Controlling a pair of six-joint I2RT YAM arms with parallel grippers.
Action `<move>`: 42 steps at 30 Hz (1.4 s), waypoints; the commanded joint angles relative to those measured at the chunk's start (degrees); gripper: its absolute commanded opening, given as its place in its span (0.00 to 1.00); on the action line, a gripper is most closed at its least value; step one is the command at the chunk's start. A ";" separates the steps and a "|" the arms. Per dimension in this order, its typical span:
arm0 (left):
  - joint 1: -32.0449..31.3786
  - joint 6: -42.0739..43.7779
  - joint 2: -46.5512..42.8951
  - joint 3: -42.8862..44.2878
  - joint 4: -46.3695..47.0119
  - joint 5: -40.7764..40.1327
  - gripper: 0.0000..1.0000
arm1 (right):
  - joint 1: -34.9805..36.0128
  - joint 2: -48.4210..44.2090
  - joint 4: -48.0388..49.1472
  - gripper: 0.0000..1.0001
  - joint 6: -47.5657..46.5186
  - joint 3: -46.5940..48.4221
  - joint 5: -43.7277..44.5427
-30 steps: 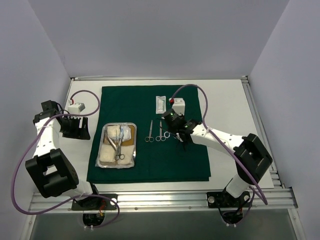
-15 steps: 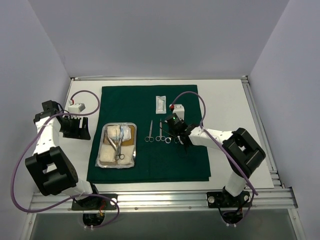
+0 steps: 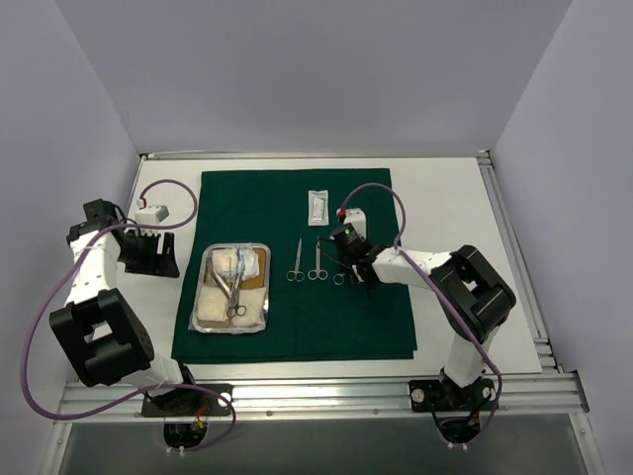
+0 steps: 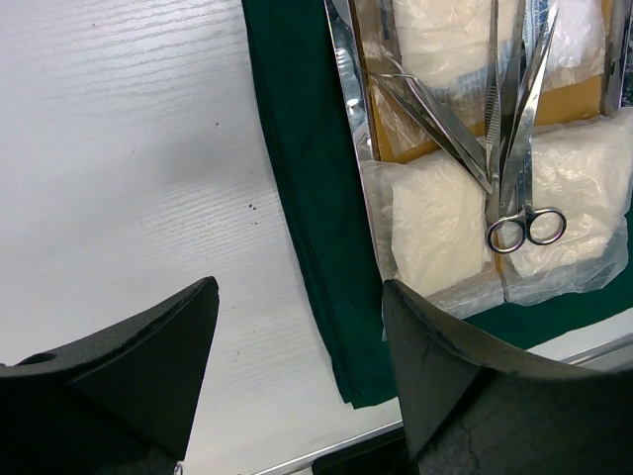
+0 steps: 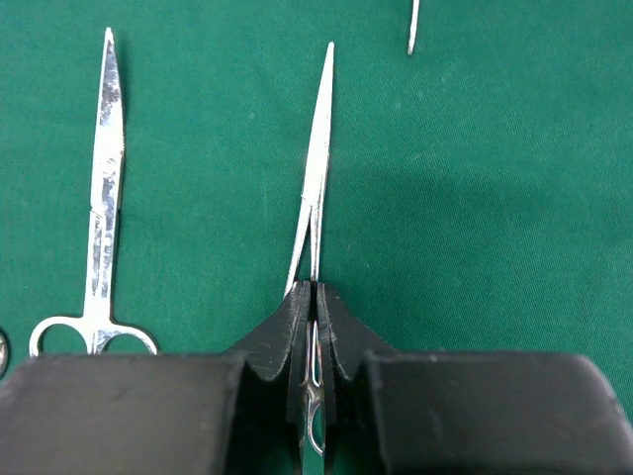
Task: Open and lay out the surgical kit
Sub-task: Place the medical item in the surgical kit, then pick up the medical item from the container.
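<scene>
The surgical kit lies open on a dark green drape (image 3: 297,327). On the drape's left stands the steel tray (image 3: 207,287) holding white gauze packets (image 4: 435,218) and scissors (image 4: 514,148) on a tan liner. Two steel instruments (image 3: 296,262) lie side by side right of the tray, one of them (image 5: 99,198) showing in the right wrist view. Just beside them my right gripper (image 3: 351,265) (image 5: 315,289) is shut on a thin ring-handled steel instrument (image 5: 318,148), its tip pointing away, low over the cloth. My left gripper (image 3: 148,252) (image 4: 297,336) stands open above the white table, left of the drape's edge.
A small white packet (image 3: 316,205) lies on the drape's far part. Another steel tip (image 5: 412,30) shows at the top of the right wrist view. White walls close in the table on three sides; an aluminium rail (image 3: 297,396) runs along the near edge.
The right arm has folded in, its elbow shifting left, and its gripper with the held instrument has come slightly nearer beside the two laid-out instruments. The left arm has not moved.
</scene>
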 commanded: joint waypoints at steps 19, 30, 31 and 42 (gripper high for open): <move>0.44 0.26 -1.84 1.75 -0.53 -0.23 0.76 | -0.02 -1.55 -4.35 0.17 -2.15 6.18 2.29; 0.35 0.44 -2.46 0.52 -0.44 0.47 0.76 | 8.66 -7.53 -9.80 0.27 3.37 12.68 12.48; 0.35 0.26 -1.94 0.69 -0.44 0.56 0.76 | 11.90 -7.27 -9.71 0.27 4.35 13.56 12.58; -1.84 -0.44 -2.02 -1.15 -1.14 2.23 0.75 | 24.93 13.09 0.13 0.28 9.81 32.36 2.39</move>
